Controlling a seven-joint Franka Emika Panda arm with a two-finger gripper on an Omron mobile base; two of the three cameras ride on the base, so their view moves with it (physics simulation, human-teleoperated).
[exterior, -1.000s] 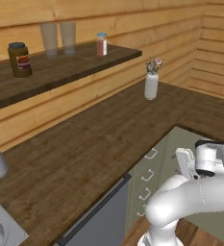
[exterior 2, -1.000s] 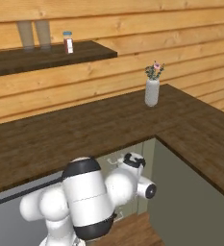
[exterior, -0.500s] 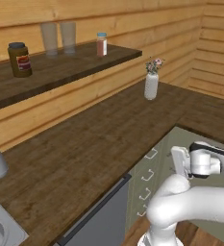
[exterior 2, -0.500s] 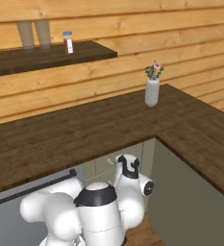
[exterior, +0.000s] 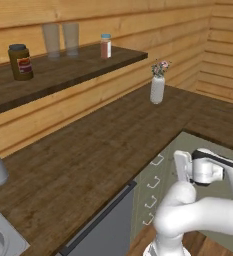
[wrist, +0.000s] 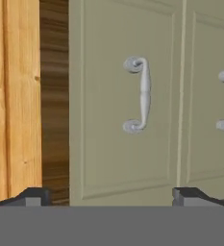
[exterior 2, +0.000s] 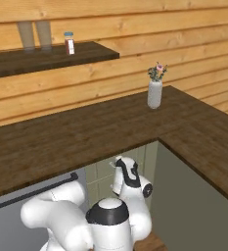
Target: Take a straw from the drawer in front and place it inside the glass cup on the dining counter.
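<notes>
The drawer (wrist: 128, 101) is shut; its pale sage-green front faces me in the hand view, with its small silver handle (wrist: 141, 93) just right of centre. My gripper (wrist: 112, 197) is open and short of that front, with nothing between its fingertips (wrist: 34, 196). From the left base view, my hand hangs just right of the stack of drawer fronts (exterior: 155, 182) under the counter. The straw is hidden. The glass cup and the dining counter are out of view.
A dark wood L-shaped countertop (exterior: 103, 145) carries a white flower vase (exterior: 157, 89). The shelf (exterior: 63, 70) above holds two tall greyish glasses (exterior: 60, 39), a brown jar (exterior: 20, 62) and a small bottle (exterior: 105, 46). A grey dishwasher panel (exterior: 108, 225) sits left of the drawers.
The arm has folded down and the hand has swung left toward the drawer fronts. The jaws have stayed wide apart.
</notes>
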